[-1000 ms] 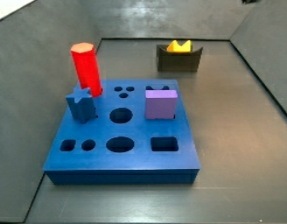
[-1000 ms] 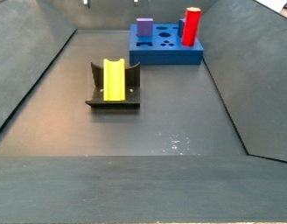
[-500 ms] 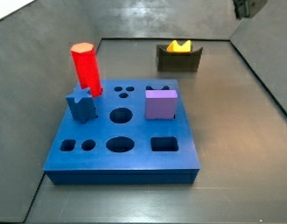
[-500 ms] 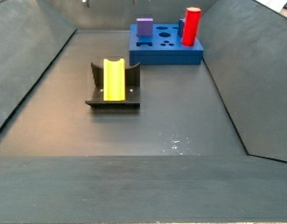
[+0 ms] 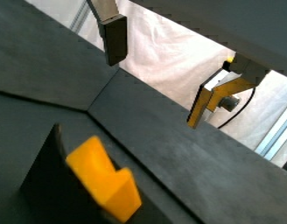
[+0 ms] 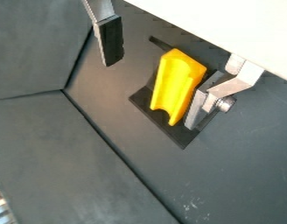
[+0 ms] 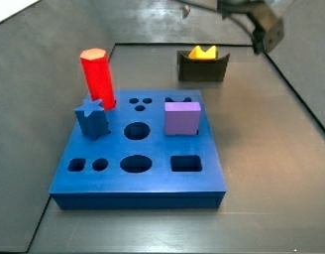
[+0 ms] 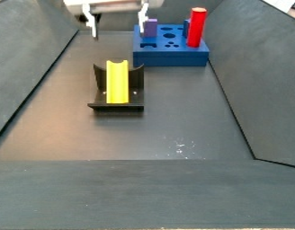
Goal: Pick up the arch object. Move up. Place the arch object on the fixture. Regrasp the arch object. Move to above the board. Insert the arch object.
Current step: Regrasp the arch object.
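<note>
Half a second ago you saw only a dark corner of the arm at the frame edge; now the gripper [image 8: 115,20] has come into both side views, hanging high above the fixture [image 8: 115,101]. Its fingers [image 6: 109,41] are spread wide with nothing between them. Below, one yellow arch [image 6: 178,80] lies in the fixture's notch, untouched. Farther off, one blue board [image 7: 139,157] carries one red cylinder [image 7: 96,77], one purple block [image 7: 182,116] and one blue star-shaped piece [image 7: 91,115]. You appear to be at the regrasp step: the arch is already placed on the fixture. Your next move likely calls for lowering straight down so the fingers straddle the arch, then closing on it.
</note>
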Tool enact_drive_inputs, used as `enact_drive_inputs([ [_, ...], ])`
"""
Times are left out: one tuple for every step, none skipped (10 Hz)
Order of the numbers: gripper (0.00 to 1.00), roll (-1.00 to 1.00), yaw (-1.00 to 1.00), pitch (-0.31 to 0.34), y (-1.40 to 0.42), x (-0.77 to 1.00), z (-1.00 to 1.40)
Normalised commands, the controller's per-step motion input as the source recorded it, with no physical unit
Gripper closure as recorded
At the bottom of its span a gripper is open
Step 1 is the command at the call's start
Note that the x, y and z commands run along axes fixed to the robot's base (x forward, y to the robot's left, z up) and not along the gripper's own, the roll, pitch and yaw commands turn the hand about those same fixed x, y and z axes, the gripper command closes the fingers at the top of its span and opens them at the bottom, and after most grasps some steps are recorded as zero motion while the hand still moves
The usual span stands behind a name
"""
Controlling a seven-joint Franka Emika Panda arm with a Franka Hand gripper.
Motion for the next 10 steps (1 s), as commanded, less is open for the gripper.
enact_drive_inputs([
  [0.0, 0.09, 0.1, -0.083, 0.04, 0.09, -1.0],
  [0.0, 0.08, 0.07, -0.093, 0.04, 0.1, -1.0],
  [0.0, 0.07, 0.06, -0.097, 0.04, 0.1, -1.0],
  [0.0, 0.07, 0.03, -0.092, 0.03, 0.11, -1.0],
  [0.0, 0.07, 0.01, -0.086, 0.02, 0.12, -0.95],
  [0.0, 0.07, -0.01, -0.077, 0.01, 0.1, -0.8],
  [0.0, 0.07, -0.01, -0.067, 0.01, 0.09, -0.71],
  [0.0, 0.07, -0.02, -0.048, 0.0, 0.08, -0.52],
  [0.0, 0.06, -0.02, -0.03, 0.0, 0.07, -0.35],
  [0.0, 0.05, -0.01, -0.011, 0.0, 0.06, -0.22],
])
